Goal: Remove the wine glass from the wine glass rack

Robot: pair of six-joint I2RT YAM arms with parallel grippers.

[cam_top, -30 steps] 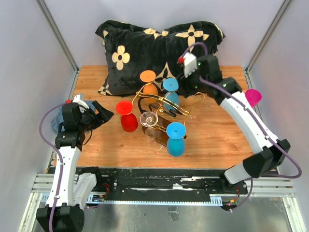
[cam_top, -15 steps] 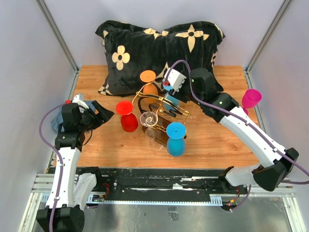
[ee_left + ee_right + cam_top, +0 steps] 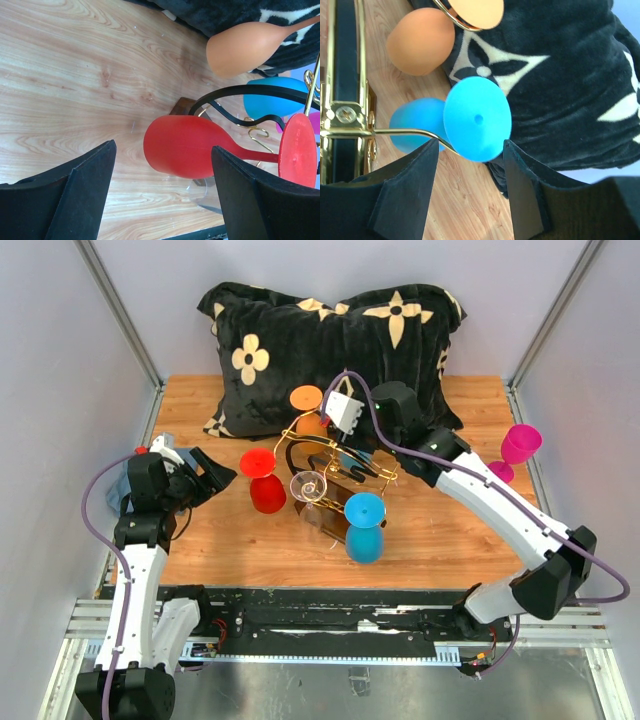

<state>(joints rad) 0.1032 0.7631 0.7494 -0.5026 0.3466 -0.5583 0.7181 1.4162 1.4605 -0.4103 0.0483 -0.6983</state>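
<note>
The gold wire wine glass rack (image 3: 335, 462) with black rails stands mid-table and holds several glasses upside down: orange (image 3: 306, 402), red (image 3: 262, 480), clear (image 3: 308, 488) and blue (image 3: 365, 525). My right gripper (image 3: 345, 432) is open over the rack's back side. In the right wrist view its fingers (image 3: 471, 146) stand either side of the round foot of a second blue glass (image 3: 477, 117) on a gold arm (image 3: 405, 132), not touching it. My left gripper (image 3: 207, 476) is open and empty, left of the red glass (image 3: 190, 147).
A black flowered pillow (image 3: 330, 335) lies along the back of the table. A magenta glass (image 3: 520, 445) stands upright at the right edge. A blue-grey cloth (image 3: 125, 485) lies by the left arm. Metal frame posts rise at both back corners.
My right arm has swung left from the back right and brought its open gripper over the rack's back blue glass. The left arm and the glasses have not moved.
</note>
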